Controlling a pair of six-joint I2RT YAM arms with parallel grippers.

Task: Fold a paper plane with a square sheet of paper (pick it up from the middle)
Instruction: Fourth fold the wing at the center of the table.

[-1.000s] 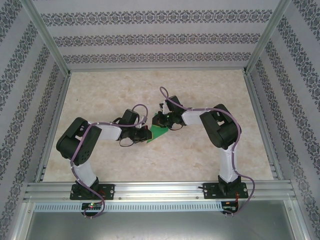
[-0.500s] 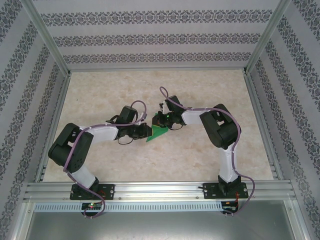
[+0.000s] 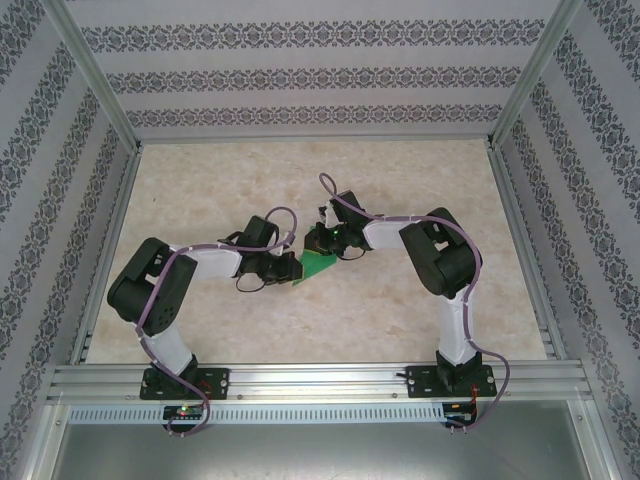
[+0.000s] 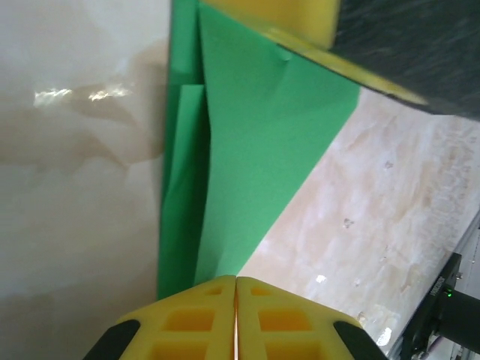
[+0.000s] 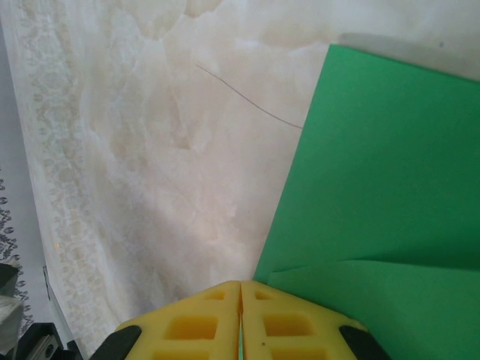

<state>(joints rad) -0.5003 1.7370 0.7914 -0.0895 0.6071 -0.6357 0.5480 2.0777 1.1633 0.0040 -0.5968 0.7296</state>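
The green sheet of paper lies partly folded on the table between my two grippers. Its overlapping layers taper to a point in the left wrist view. My left gripper is shut, and its yellow tips rest on that pointed end with no paper visible between them. My right gripper is shut at the paper's far edge. In the right wrist view a corner of the paper runs in at its tips, and a thin green line shows in the seam. One right finger lies over the paper's top end.
The pale marble-patterned tabletop surrounds the paper. Aluminium frame rails and patterned walls close in the workspace. A thin hair-like line lies on the table beside the paper.
My left arm drew back to the left, then came right again to the paper's tip. The right arm and the paper have hardly moved.
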